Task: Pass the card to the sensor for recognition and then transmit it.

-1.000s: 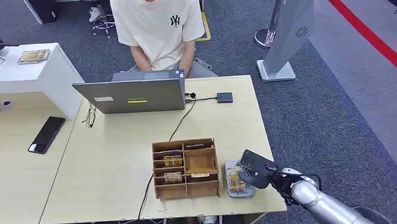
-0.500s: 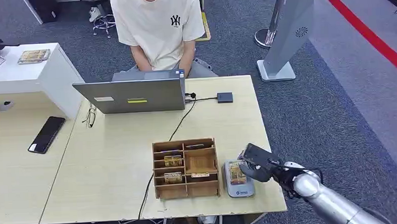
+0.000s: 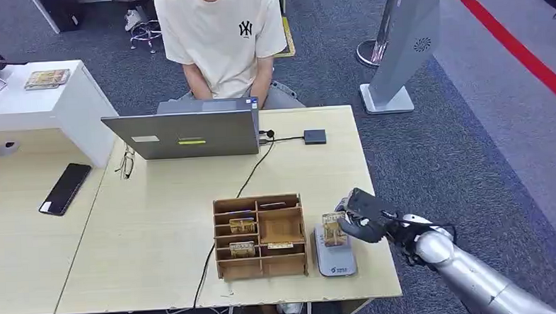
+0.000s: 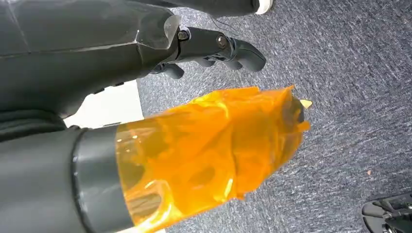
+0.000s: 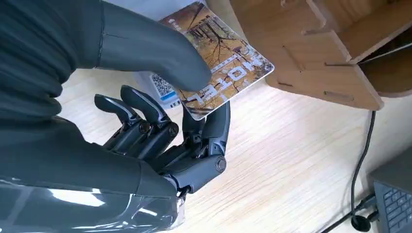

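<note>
Card: a yellow-brown printed plastic card is pinched between thumb and fingers of the right hand, just above the small white-and-grey sensor pad.
Progress: likely at the reading step; handover to the person remains.
Left hand: fingers loosely curled, holding nothing, over grey carpet.
Surface: pale wooden desk, wooden compartment box left of sensor, grey laptop far.

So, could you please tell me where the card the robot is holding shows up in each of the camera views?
Head view: the card sits by the table's near right edge, pinched by the right hand, above the grey sensor.
Left wrist view: the card is not in this picture.
Right wrist view: the card is at upper centre, under the thumb.
Shared landmark: the wooden organizer beside the card.
</note>
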`<state>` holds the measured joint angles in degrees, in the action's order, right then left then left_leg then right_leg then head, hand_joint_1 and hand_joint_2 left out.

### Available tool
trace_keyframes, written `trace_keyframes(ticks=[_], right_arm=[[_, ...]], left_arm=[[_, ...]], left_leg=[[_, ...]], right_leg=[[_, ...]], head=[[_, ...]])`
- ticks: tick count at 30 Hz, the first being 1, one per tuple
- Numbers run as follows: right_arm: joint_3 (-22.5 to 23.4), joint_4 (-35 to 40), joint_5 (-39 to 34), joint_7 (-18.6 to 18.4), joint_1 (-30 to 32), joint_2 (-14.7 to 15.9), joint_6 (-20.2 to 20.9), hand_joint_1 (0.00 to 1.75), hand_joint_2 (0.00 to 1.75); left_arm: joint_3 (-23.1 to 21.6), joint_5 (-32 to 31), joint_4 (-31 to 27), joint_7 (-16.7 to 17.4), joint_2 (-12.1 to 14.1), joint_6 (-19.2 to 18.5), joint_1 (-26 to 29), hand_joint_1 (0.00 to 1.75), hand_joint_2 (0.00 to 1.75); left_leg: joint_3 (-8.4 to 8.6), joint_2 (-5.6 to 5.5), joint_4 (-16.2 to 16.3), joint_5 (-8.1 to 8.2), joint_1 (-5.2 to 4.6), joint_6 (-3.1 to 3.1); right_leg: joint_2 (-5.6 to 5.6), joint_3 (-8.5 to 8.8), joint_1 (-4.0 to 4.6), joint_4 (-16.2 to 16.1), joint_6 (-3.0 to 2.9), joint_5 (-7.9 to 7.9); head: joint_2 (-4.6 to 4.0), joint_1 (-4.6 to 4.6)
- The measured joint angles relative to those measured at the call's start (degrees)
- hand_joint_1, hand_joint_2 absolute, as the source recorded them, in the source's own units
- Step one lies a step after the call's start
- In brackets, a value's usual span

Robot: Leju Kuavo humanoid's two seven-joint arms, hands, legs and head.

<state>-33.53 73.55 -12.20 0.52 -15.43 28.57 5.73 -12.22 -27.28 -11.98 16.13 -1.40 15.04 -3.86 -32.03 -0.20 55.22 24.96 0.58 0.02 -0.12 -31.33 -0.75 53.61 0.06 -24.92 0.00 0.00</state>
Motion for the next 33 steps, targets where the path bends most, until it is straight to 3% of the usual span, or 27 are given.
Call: trace_keyframes(ticks=[33], right_arm=[[-2.3,-3.1,-1.0,-0.2,0.1,-0.3,1.0,1.75,1.75]], left_arm=[[0.0,0.1,0.0,0.6,0.0,0.0,0.0,0.0,0.0]], left_leg=[[0.0,0.0,0.0,0.0,0.0,0.0]], right_leg=[[0.0,0.0,0.0,0.0,0.0,0.0]], head=[[0.0,0.02]])
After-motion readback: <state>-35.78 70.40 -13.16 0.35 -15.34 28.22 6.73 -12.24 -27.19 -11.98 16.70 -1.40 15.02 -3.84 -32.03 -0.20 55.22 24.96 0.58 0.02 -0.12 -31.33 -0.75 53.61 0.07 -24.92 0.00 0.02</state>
